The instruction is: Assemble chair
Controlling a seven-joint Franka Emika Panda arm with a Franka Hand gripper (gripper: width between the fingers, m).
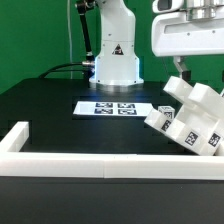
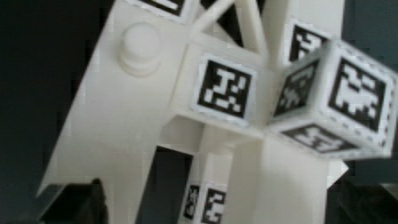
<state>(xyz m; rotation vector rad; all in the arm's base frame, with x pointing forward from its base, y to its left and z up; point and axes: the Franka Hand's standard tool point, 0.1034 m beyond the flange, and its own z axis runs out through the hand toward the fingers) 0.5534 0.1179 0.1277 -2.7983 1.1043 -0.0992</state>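
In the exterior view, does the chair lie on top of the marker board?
No. The chair lies on the black table toward that view's right, apart from the marker board.

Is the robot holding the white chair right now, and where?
No. The pincer is open above the chair and is not gripping any part.

The arm's white base [image 1: 116,52] stands upright in the upper middle of the exterior view. The wrist and gripper [image 1: 183,66] hang at the upper right of that frame, pointing down. The dark fingers [image 1: 181,64] stand spread wide, gripping nothing.
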